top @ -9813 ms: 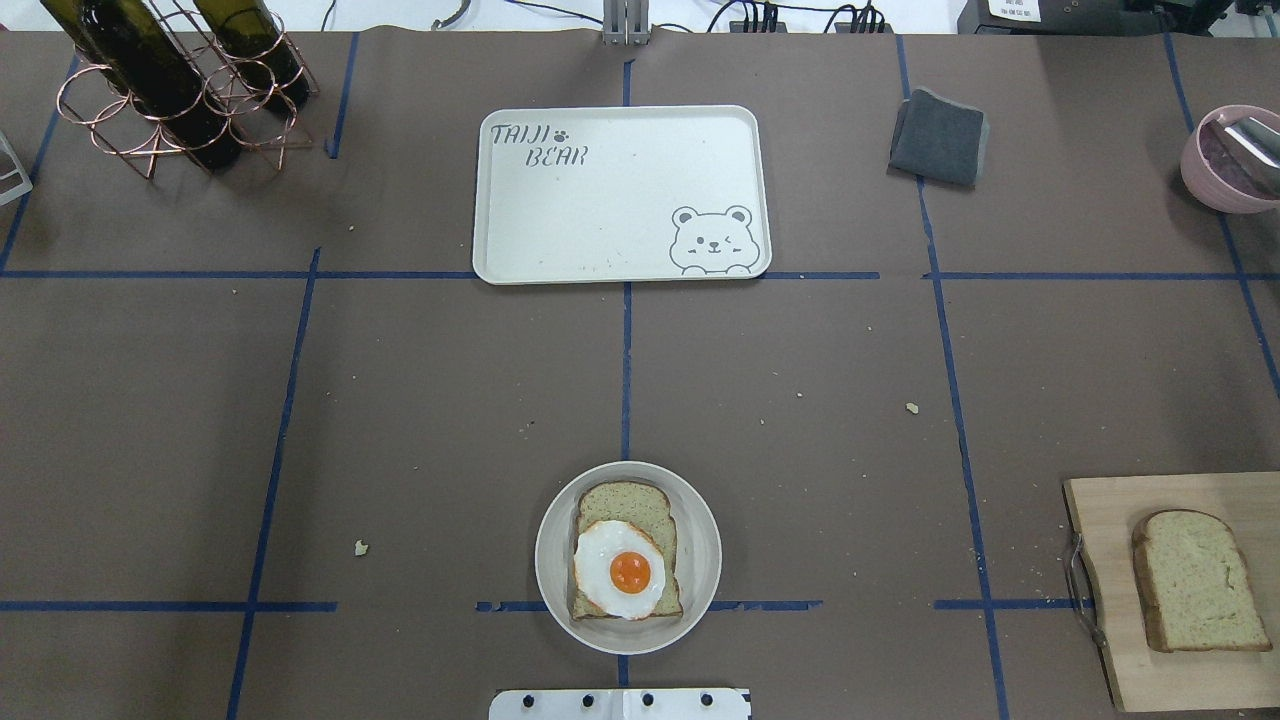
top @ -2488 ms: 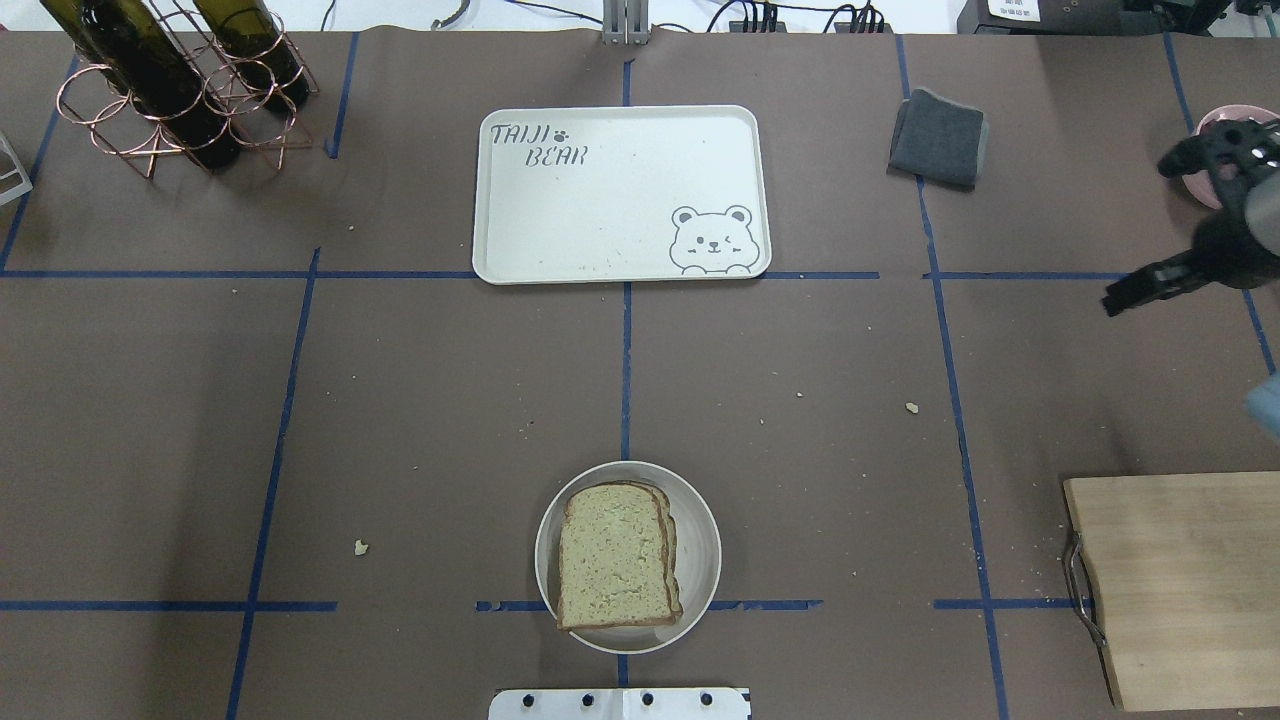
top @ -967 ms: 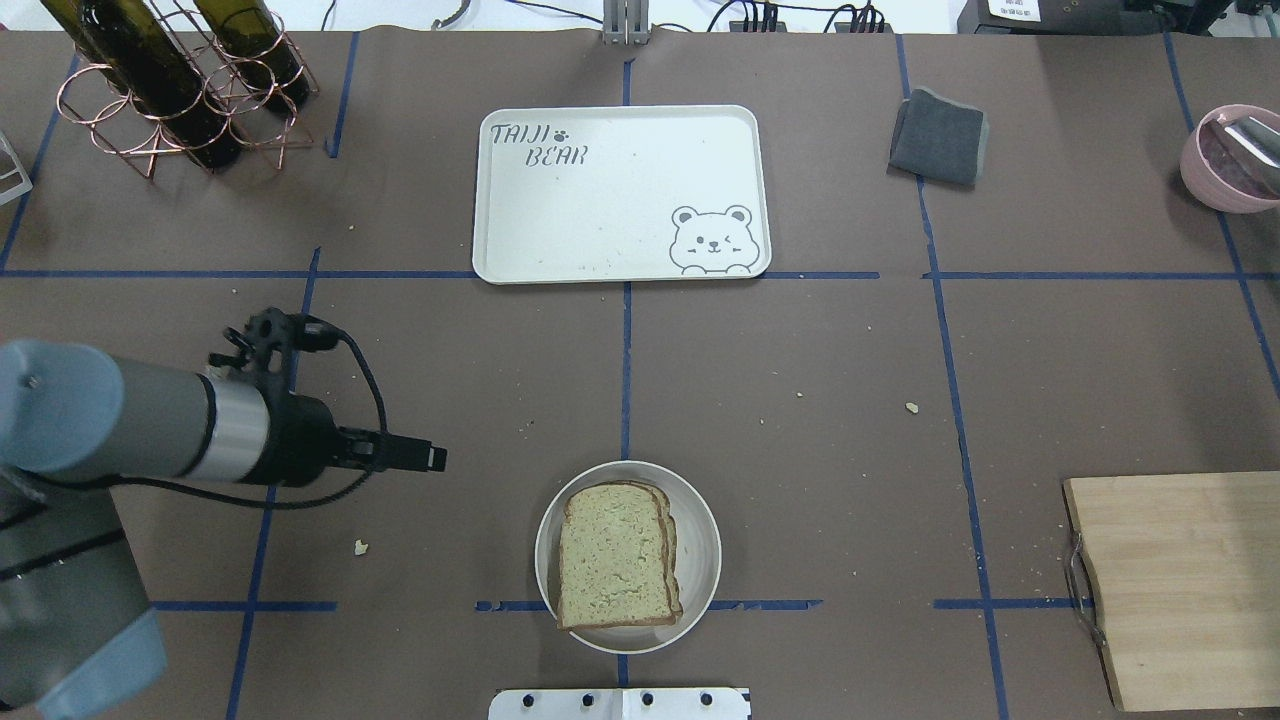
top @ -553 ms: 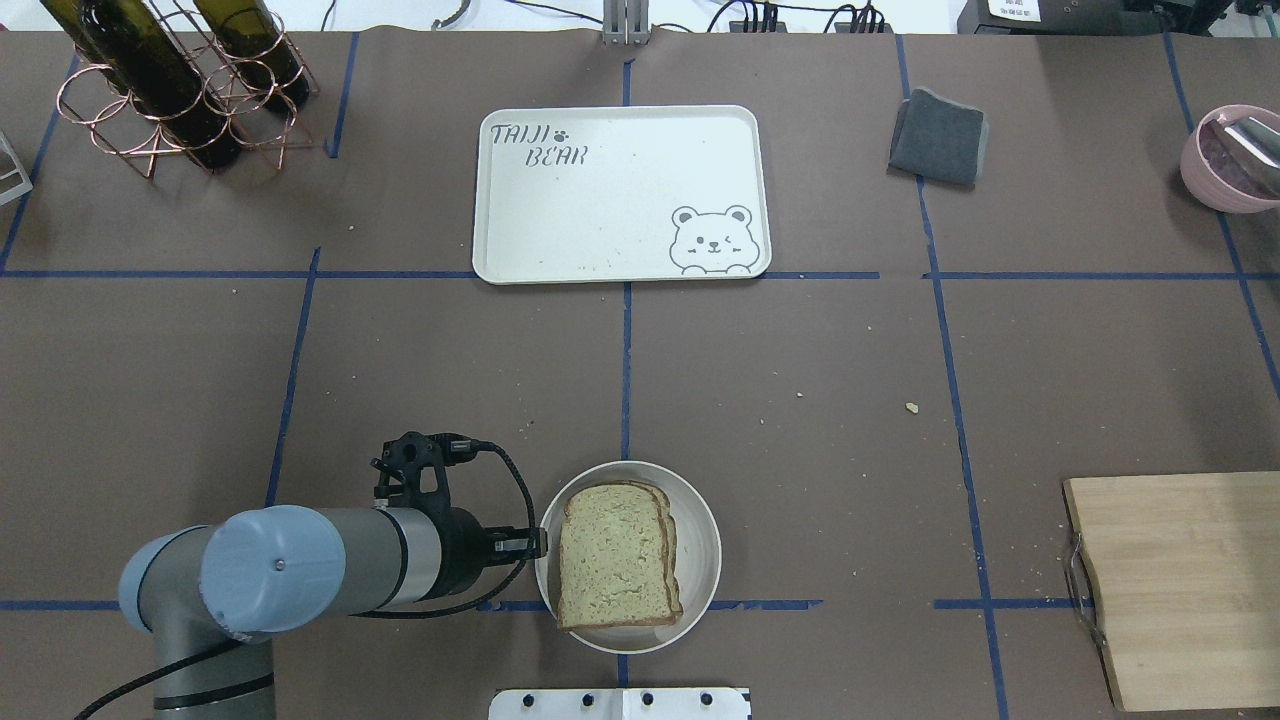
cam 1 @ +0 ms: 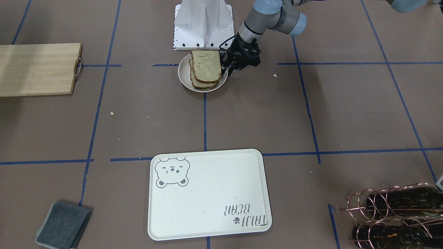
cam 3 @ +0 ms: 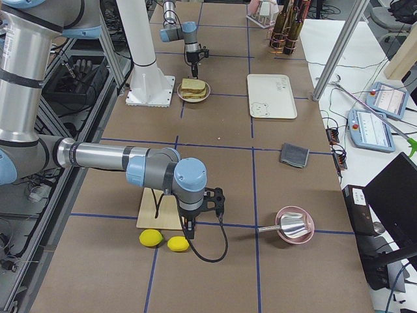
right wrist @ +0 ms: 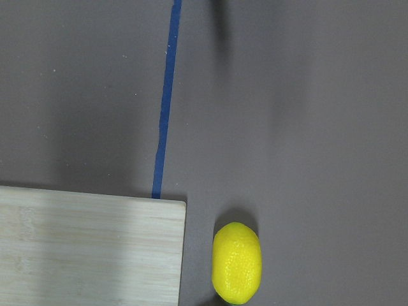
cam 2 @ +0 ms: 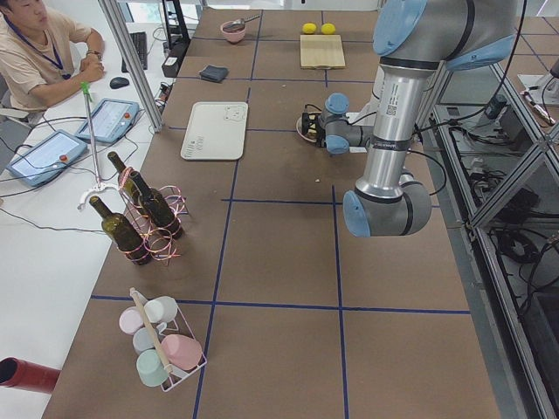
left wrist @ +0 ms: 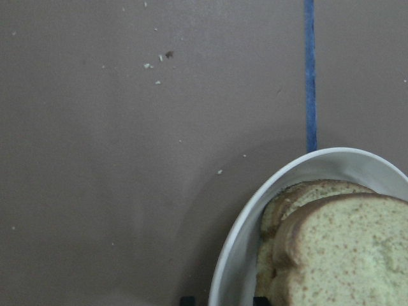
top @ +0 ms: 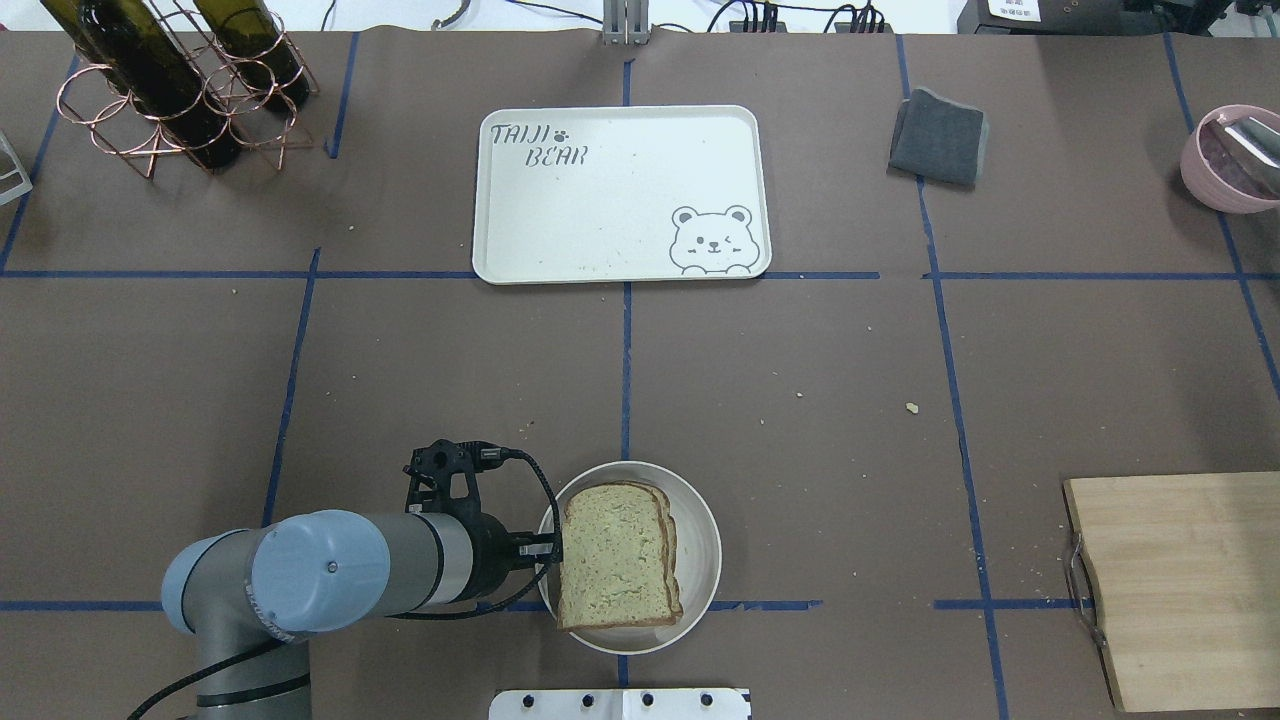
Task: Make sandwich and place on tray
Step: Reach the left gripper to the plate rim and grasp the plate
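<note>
With jaws spread astride the white bowl's (top: 705, 550) rim, the left gripper (top: 548, 548) risks clamping or dragging the bowl instead of the sandwich (top: 612, 560), sliding the top slice off. The sandwich sits in the bowl; the tray (top: 620, 190) lies well beyond. Right gripper (cam 3: 189, 231): empty. Count: two slices, one bowl, one tray.
</note>
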Robot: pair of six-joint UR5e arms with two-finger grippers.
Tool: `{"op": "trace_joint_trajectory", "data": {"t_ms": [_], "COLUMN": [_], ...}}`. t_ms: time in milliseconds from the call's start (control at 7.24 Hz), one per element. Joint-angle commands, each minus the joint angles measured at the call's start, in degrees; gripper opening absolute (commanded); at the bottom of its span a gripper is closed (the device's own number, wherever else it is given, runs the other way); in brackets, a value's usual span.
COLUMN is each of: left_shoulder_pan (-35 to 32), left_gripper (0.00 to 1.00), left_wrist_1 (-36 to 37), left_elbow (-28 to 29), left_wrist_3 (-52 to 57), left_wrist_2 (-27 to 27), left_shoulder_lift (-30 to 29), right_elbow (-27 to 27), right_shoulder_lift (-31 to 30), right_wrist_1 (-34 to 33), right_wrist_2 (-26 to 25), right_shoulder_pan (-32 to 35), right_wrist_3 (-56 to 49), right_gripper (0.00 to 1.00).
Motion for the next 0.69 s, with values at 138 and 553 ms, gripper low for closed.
{"op": "trace_joint_trajectory", "data": {"t_ms": [138,553], "left_shoulder_pan": [0.3,-0.6], "left_gripper": [0.0,0.0], "left_wrist_1": [0.0,0.1], "left_elbow": [-0.1,-3.8], "left_wrist_3": [-0.1,0.5], "left_wrist_2": [-0.1,-0.6], "left_shoulder_lift": [0.0,0.0], "right_elbow": [-0.1,-0.2], "right_shoulder_lift": [0.0,-0.1], "right_wrist_1": [0.0,0.0], "right_wrist_2": [-0.1,-0.2], "right_shoulder_pan": [0.0,0.1], "right_wrist_3": [-0.1,-0.1], "right_gripper": [1.0,1.0]}}
